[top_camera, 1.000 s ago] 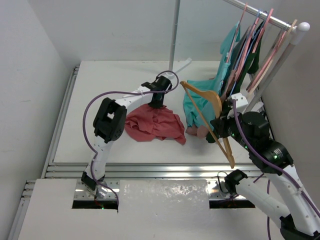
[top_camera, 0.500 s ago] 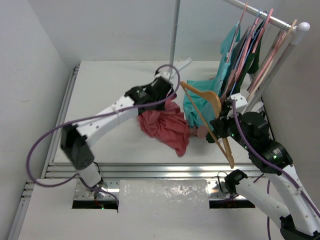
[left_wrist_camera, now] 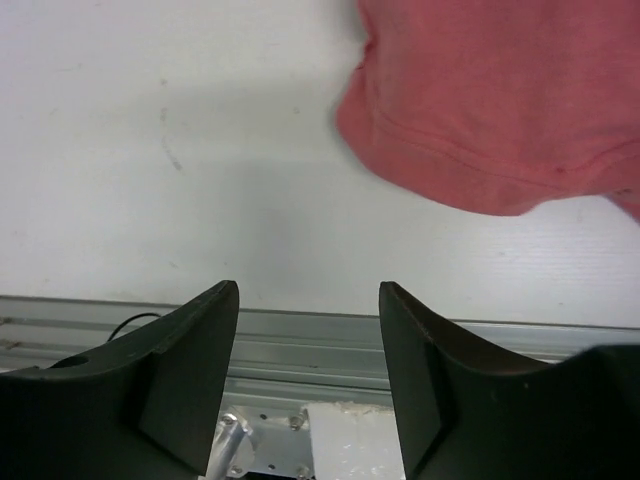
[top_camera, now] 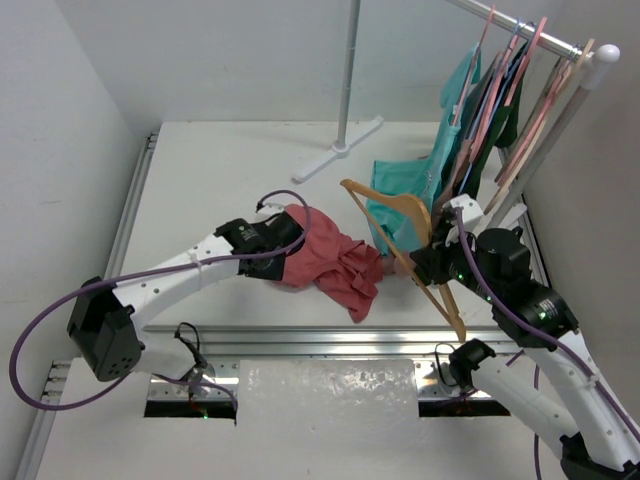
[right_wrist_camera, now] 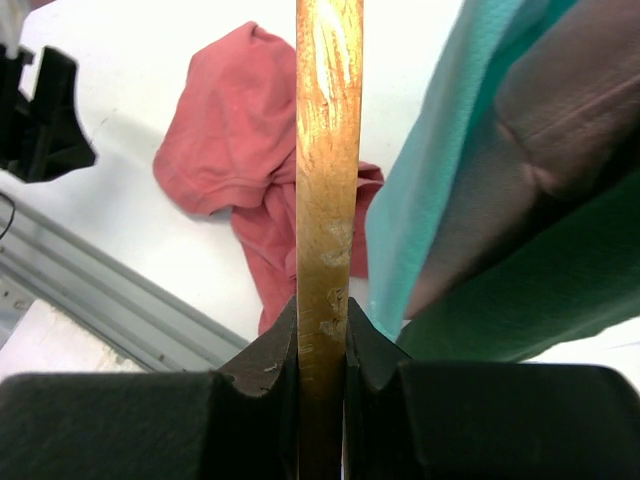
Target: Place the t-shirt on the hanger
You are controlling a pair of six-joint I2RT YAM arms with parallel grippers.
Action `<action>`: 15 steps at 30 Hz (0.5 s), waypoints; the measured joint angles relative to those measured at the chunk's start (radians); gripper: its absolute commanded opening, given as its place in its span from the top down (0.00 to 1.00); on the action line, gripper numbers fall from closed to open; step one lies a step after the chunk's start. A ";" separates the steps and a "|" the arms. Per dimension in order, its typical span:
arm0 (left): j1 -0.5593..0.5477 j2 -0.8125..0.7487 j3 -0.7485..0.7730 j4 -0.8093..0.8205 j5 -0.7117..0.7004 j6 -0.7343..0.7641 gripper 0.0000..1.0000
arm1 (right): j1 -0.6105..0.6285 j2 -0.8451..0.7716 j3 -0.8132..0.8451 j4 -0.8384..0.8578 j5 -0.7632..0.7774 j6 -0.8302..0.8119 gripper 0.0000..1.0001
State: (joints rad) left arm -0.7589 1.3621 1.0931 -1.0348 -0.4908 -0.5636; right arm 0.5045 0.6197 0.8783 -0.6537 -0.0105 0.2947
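Top external view: the soft coral-red fabric t-shirt [top_camera: 335, 262], dragged rightward, now lies crumpled on the white table [top_camera: 220, 170], at nine o'clock of the light-brown wooden hanger [top_camera: 400, 212]. Left gripper [left_wrist_camera: 308, 300] has just let go, fingers apart, apparently empty. Right gripper [right_wrist_camera: 322, 320] stays clamped on the hanger, so threading can likely begin.

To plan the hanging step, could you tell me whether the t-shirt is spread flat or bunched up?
Bunched up: the t-shirt lies in a crumpled heap on the table, not flat.
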 measured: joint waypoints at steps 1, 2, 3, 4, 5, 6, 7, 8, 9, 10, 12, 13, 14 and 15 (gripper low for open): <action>-0.002 0.000 0.001 0.009 0.010 0.002 0.44 | 0.000 0.001 0.000 -0.001 -0.008 0.000 1.00; -0.008 -0.001 0.001 0.028 0.027 0.005 0.44 | 0.000 0.003 0.000 -0.002 -0.014 -0.001 1.00; -0.018 -0.001 0.001 0.046 0.039 0.006 0.44 | 0.000 0.004 0.000 -0.003 -0.018 -0.002 1.00; -0.035 -0.001 0.001 0.066 0.048 0.008 0.45 | 0.000 0.005 0.000 -0.006 -0.020 -0.003 1.00; -0.059 0.000 0.001 0.087 0.051 0.008 0.47 | 0.000 0.006 0.000 -0.006 -0.020 -0.004 1.00; -0.087 0.000 0.000 0.110 0.053 0.006 0.47 | 0.000 0.007 0.000 -0.006 -0.020 -0.005 1.00; -0.120 0.000 -0.004 0.144 0.054 0.006 0.47 | 0.000 0.008 0.000 -0.006 -0.020 -0.005 1.00; -0.149 0.000 -0.015 0.188 0.056 0.006 0.47 | 0.000 0.008 0.000 -0.006 -0.020 -0.006 1.00; -0.171 0.000 -0.031 0.231 0.058 0.007 0.48 | 0.000 0.009 0.000 -0.006 -0.020 -0.007 1.00; -0.196 0.000 -0.059 0.286 0.058 0.005 0.49 | 0.000 0.010 0.000 -0.006 -0.019 -0.007 1.00; -0.234 0.020 -0.111 0.369 0.046 0.001 0.50 | 0.000 0.010 0.000 -0.006 -0.018 -0.008 1.00; -0.251 0.043 -0.135 0.405 0.030 -0.003 0.51 | 0.000 0.009 0.000 -0.006 -0.017 -0.007 1.00; -0.258 0.065 -0.151 0.430 0.011 -0.004 0.52 | 0.000 0.009 0.000 -0.006 -0.016 -0.008 1.00; -0.265 0.097 -0.167 0.462 -0.016 -0.007 0.52 | 0.000 0.009 0.000 -0.006 -0.016 -0.008 1.00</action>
State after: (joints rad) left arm -1.0237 1.4590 0.9260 -0.5732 -0.5072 -0.5705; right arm 0.5045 0.6289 0.8783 -0.6598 -0.0265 0.2871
